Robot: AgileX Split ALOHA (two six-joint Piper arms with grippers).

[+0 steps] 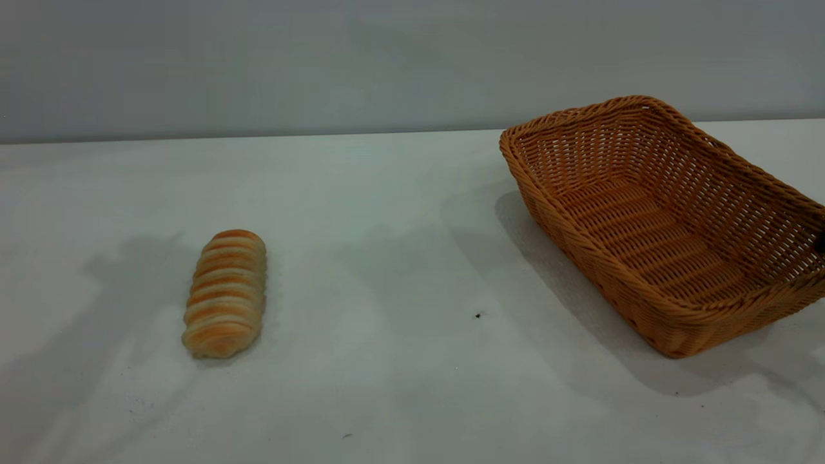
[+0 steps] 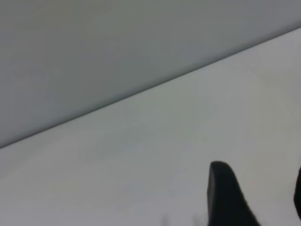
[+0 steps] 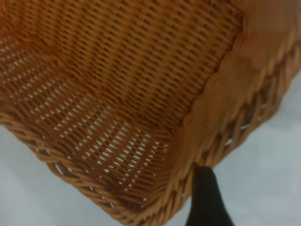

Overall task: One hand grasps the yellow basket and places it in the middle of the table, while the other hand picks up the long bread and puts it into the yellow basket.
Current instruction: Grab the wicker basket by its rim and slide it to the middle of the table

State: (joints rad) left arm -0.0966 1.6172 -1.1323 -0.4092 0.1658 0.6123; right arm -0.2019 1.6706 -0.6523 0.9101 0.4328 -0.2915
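Note:
The yellow basket (image 1: 651, 219) is at the right of the table (image 1: 399, 258), resting flat. My right gripper (image 3: 198, 173) is at the basket's right rim. One black finger (image 3: 204, 197) lies against the outside of the woven wall (image 3: 141, 94), and the other finger is hidden. A dark bit of the right gripper shows at the exterior view's right edge (image 1: 820, 243). The long bread (image 1: 225, 293) lies alone at the table's left front. My left gripper (image 2: 261, 195) is open and empty over bare table, and is outside the exterior view.
A grey wall (image 1: 322, 64) runs behind the table's far edge. A few tiny dark specks (image 1: 478, 315) lie on the white top between the bread and the basket.

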